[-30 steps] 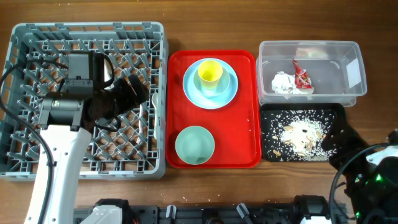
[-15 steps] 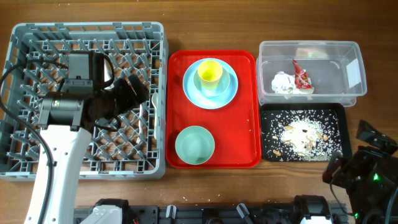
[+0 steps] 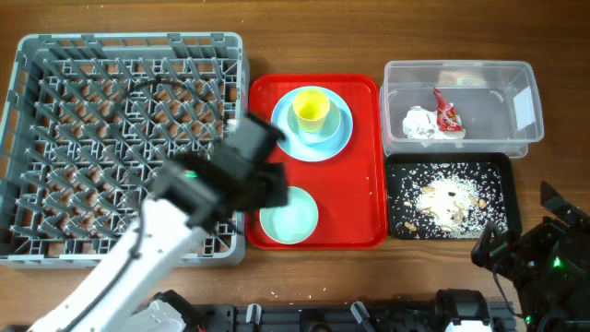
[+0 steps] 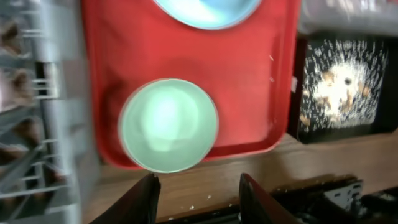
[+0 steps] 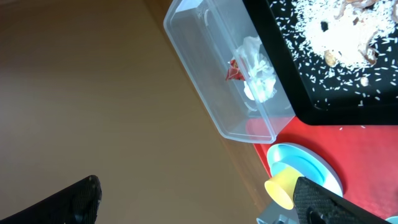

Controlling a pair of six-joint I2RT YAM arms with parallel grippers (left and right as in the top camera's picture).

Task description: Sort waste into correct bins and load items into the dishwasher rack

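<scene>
My left gripper (image 4: 198,186) hangs over the red tray, just short of the mint-green bowl (image 4: 168,124). Its jaws stand apart with nothing between them. In the overhead view the left arm (image 3: 221,180) is blurred beside that bowl (image 3: 289,214). A yellow cup (image 3: 312,107) sits in a light blue bowl on the pale blue plate (image 3: 284,129). The clear tub (image 3: 498,101) holds a napkin (image 3: 419,123) and a red wrapper (image 3: 449,112). Food scraps (image 3: 447,195) cover the black tray (image 3: 493,166). My right gripper (image 5: 202,205) is wide open and empty.
The grey dishwasher rack (image 3: 28,138) fills the left of the table. The right arm (image 3: 544,263) sits low at the front right corner, beside the black tray. Bare wood runs along the front edge below the red tray (image 3: 369,184).
The left arm swung from over the rack to the mint-green bowl at the tray's front, and its jaws narrowed. The right arm turned in place at the front right corner.
</scene>
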